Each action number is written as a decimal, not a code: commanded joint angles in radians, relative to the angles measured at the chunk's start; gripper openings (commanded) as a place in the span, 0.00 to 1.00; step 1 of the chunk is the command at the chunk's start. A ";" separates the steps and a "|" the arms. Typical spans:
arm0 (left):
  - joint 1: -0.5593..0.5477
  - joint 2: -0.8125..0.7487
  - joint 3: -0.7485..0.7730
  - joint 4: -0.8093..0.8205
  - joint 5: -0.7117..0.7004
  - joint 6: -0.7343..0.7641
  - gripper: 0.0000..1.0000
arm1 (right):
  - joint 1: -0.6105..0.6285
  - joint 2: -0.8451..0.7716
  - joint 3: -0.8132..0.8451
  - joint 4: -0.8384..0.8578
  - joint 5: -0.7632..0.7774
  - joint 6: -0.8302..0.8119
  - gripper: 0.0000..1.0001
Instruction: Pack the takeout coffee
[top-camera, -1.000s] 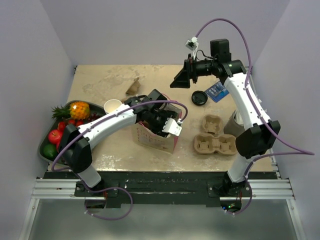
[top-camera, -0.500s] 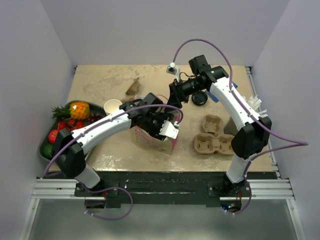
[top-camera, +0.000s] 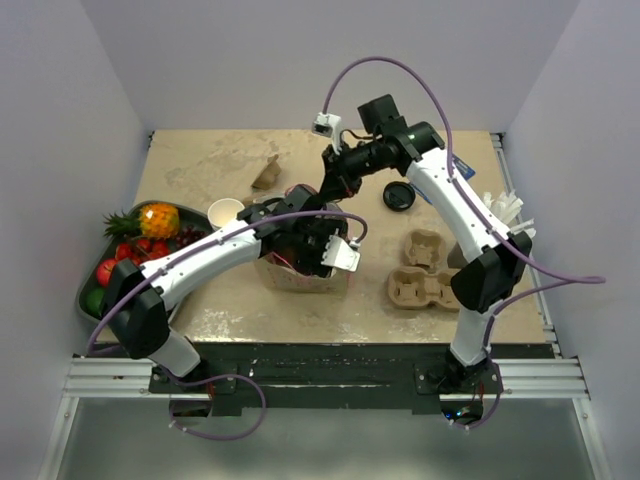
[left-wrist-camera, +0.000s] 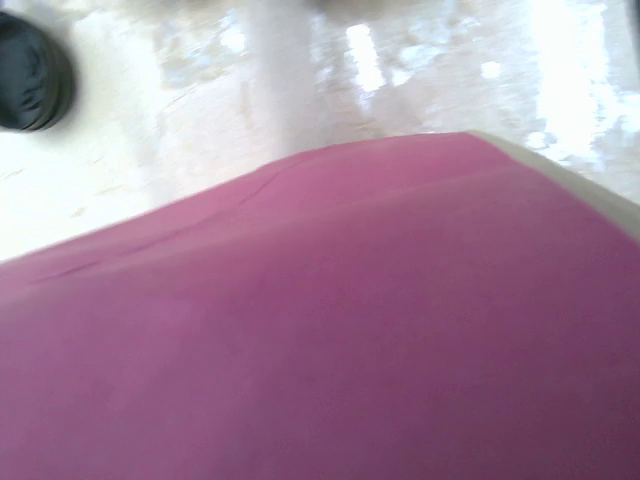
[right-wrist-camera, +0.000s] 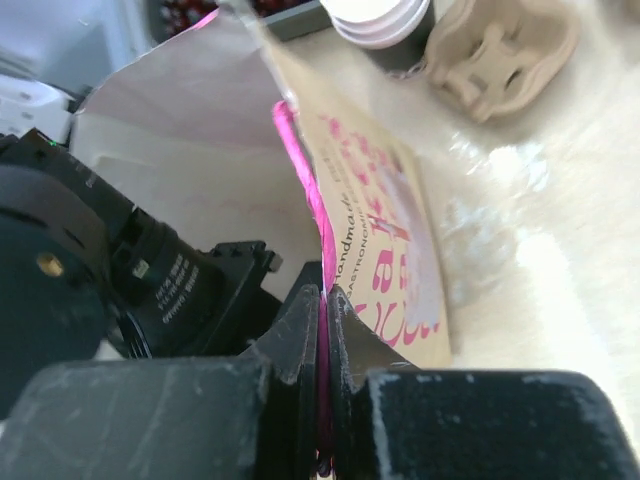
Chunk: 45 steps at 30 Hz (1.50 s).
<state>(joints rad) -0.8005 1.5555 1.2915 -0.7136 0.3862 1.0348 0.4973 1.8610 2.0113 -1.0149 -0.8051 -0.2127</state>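
Since 1 s ago, recorded right arm swung in from just beyond bag to far rim of paper bag (top-camera: 300, 278); bag also turned squarer to near edge. Found right gripper (right-wrist-camera: 323, 300) pinched fully closed on bag's pink rim edge, 2 fingers pressed together with only that thin strip between. Located left gripper (top-camera: 316, 248) at bag mouth; cannot tell its opening, as wrist view shows only blurred pink wall.

Judged container of white sticks to stand just right of pulp cup carrier (top-camera: 428, 272), almost wholly hidden behind right elbow; not in bag, not in either grip.

Risks from here:
- Could tear or tip bag if right pull on rim works against left arm at mouth.
- Could lose rim from so thin a pinch, letting mouth fall shut.
- Could knock container of white sticks with right elbow, so close beside it.

Containers:
- Bag: no cup seen inside.
- Carrier: wells bare.
- Fruit tray (top-camera: 88, 298): pineapple (top-camera: 158, 218), red apples (top-camera: 110, 272).
- Stacked white cups (top-camera: 225, 212): lidless.
- Loose black lid (top-camera: 398, 196): alone on table.
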 joint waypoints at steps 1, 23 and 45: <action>-0.020 -0.048 0.005 0.083 -0.093 -0.061 0.67 | 0.089 -0.052 0.168 0.026 0.113 -0.175 0.00; -0.192 -0.153 -0.291 0.453 -0.469 -0.110 0.58 | 0.329 -0.582 -0.546 0.446 0.402 -0.367 0.00; -0.240 -0.164 -0.175 0.302 -0.420 -0.176 0.46 | 0.396 -0.628 -0.622 0.568 0.615 -0.496 0.00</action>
<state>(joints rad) -1.0477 1.3949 1.1198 -0.4889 0.0021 0.8726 0.8665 1.2423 1.3830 -0.5583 -0.2222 -0.6617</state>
